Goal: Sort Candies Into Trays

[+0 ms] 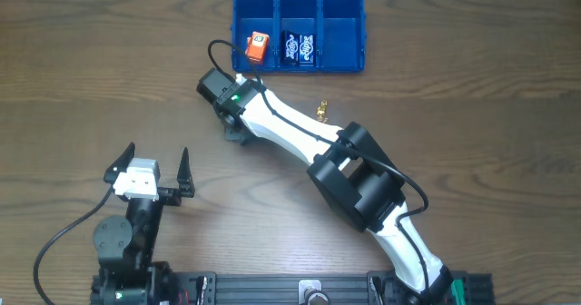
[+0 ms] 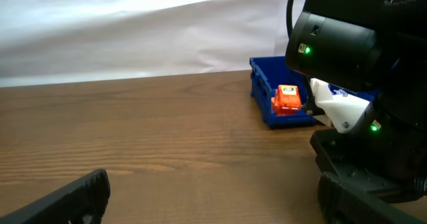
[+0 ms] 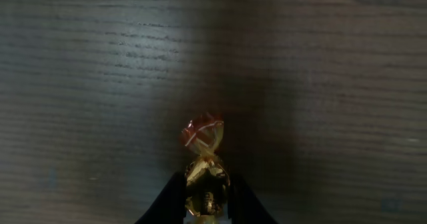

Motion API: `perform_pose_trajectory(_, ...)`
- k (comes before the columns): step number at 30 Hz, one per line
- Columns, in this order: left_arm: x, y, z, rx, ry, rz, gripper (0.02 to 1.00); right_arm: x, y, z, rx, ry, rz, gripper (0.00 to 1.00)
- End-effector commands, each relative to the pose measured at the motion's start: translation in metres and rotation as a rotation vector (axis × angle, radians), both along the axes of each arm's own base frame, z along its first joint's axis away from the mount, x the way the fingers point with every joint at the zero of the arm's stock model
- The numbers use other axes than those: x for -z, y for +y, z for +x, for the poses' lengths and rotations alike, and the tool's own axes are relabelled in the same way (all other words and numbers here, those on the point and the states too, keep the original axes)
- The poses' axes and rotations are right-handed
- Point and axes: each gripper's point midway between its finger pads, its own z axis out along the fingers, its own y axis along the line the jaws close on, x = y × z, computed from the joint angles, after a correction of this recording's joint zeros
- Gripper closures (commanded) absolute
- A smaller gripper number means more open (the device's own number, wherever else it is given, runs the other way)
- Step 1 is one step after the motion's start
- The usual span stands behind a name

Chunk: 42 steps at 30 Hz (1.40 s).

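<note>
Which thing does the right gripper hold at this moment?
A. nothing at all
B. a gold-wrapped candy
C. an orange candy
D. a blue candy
B: in the right wrist view the right gripper is closed on a gold-wrapped candy, while the orange candy and the blue candy are in the blue tray.

Gold candy [image 3: 203,179] between dark fingers [image 3: 167,203]
</note>
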Motion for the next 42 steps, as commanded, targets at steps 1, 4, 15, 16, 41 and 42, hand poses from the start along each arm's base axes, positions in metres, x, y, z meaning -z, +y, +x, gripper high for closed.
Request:
perform_pose_trajectory(1,0.016,-0.001,-0.001,0.007,0.044,0.012,0.020,-0.082,-0.029,0.026,0.030,-0.199,-0.037,0.923)
perform_pose_trajectory(4,0.016,-0.001,-0.001,0.007,0.044,0.012,0.020,-0.145,-0.061,0.045,0.045,-0.346,-0.064,0.923)
perform_pose_trajectory(15,0.016,-0.001,-0.001,0.007,0.044,0.012,0.020,-0.187,-0.179,0.152,0.121,-0.528,-0.085,0.912)
perform_pose_trajectory(16,0.016,-0.001,-0.001,0.007,0.044,0.012,0.020,-0.178,-0.185,0.159,0.135,-0.522,-0.092,0.912)
perform_pose_trajectory(41,0.016,-0.001,-0.001,0.007,0.044,0.012,0.020,-0.089,-0.202,0.181,0.155,-0.381,-0.101,0.796)
perform_pose_trajectory(42,0.016,-0.001,-0.001,0.007,0.044,0.012,0.020,-0.088,-0.202,0.180,0.154,-0.378,-0.102,0.737)
